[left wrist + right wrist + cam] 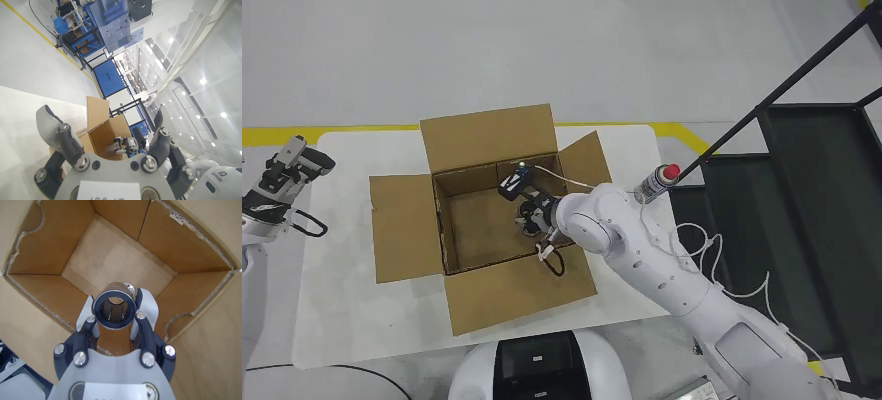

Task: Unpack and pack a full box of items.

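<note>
Bearing (115,313) is looking heavy, stiff, slick; we are clamping its barrel in right pincer (116,299), left pincer (102,113) gaping.

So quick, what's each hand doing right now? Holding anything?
Left hand: open, holding nothing.
Right hand: closed on a metal cylinder, over the open cardboard box.

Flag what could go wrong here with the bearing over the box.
1. The right pincer grips the round bearing by its smooth side, above the box floor: it may slip and drop hard.
2. The can sits close by that arm: a swing could knock it.
</note>
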Action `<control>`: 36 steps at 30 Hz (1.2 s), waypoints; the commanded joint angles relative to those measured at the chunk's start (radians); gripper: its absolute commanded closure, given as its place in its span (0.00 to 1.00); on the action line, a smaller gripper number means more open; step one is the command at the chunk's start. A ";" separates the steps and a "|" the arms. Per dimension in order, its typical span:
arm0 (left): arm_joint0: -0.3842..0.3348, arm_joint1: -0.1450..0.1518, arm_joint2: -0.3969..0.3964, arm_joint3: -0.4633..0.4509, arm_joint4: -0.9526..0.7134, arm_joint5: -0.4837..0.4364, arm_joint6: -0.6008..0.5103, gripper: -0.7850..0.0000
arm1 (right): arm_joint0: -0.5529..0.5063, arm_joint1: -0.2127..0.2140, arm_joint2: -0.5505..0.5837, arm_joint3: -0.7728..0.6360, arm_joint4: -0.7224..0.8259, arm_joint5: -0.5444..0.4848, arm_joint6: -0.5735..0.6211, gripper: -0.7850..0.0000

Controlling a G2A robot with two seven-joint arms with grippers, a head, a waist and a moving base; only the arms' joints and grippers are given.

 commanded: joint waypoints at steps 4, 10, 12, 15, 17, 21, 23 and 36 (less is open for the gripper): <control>0.000 0.000 0.000 0.000 0.000 0.000 0.000 0.00 | 0.113 -0.061 -0.113 0.186 0.032 0.028 -0.053 1.00; 0.000 0.000 0.000 0.000 0.000 0.000 0.000 0.00 | 0.177 -0.119 -0.191 0.353 0.074 0.027 -0.113 1.00; 0.000 0.000 0.000 0.000 0.000 0.000 0.000 0.00 | 0.191 -0.137 -0.209 0.400 0.083 0.030 -0.128 1.00; 0.000 0.000 0.000 0.000 0.000 0.000 0.000 0.00 | 0.206 -0.159 -0.230 0.457 0.095 0.032 -0.140 1.00; 0.000 0.000 0.000 0.000 0.000 0.000 0.000 0.00 | 0.213 -0.171 -0.238 0.486 0.102 0.029 -0.147 1.00; 0.000 0.000 0.000 0.000 0.000 0.000 0.000 0.00 | 0.222 -0.190 -0.248 0.530 0.111 0.017 -0.156 0.00; 0.000 0.000 0.000 0.000 0.000 0.000 0.000 0.00 | 0.227 -0.197 -0.249 0.546 0.114 0.014 -0.158 0.00; 0.000 0.000 0.000 0.000 0.000 0.000 0.000 0.00 | 0.114 -0.132 -0.105 0.206 0.043 0.014 -0.053 0.00</control>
